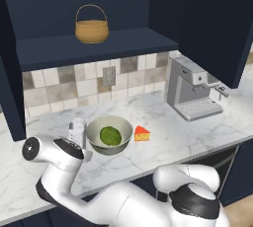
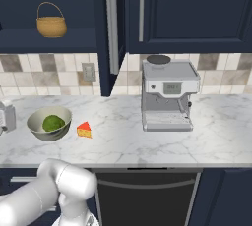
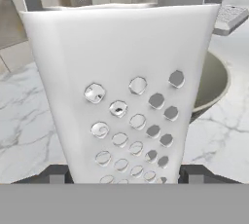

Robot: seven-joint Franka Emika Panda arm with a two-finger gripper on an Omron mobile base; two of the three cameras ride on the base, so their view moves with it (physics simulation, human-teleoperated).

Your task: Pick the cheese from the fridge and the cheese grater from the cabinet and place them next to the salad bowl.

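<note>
Perforated metal of the cheese grater (image 3: 121, 96) sits closest to the hand camera, its wide face rising between the two dark fingertips (image 3: 197, 174) of the end effector (image 3: 124, 175). The jaws stand wide, one on each side of the grater's body; whether they press it or have just let go cannot be told.

In the left base view the grater (image 1: 77, 131) stands upright on the marble table (image 1: 197, 137), just left of the salad bowl (image 1: 109, 135) and very close to its rim. The cheese (image 1: 142, 133) lies just right of the bowl, apart from it. The fridge and its door are not discussed here; the cheese is already out on the table.

Step in hand, as judged: setting the grater down next to the bowl. To do it well, confirm the base sits flat on the table, spread the jaws fully, then retract straight back along the approach line. Avoid sideways motion; the grater is tall and could tip against the bowl.

Count: one grater, one bowl with one green leafy ball (image 1: 110, 135), one cheese wedge, one woven basket (image 1: 92, 25) on the open cabinet (image 1: 99, 46) shelf above, one coffee machine (image 1: 192, 90) at far right.
</note>
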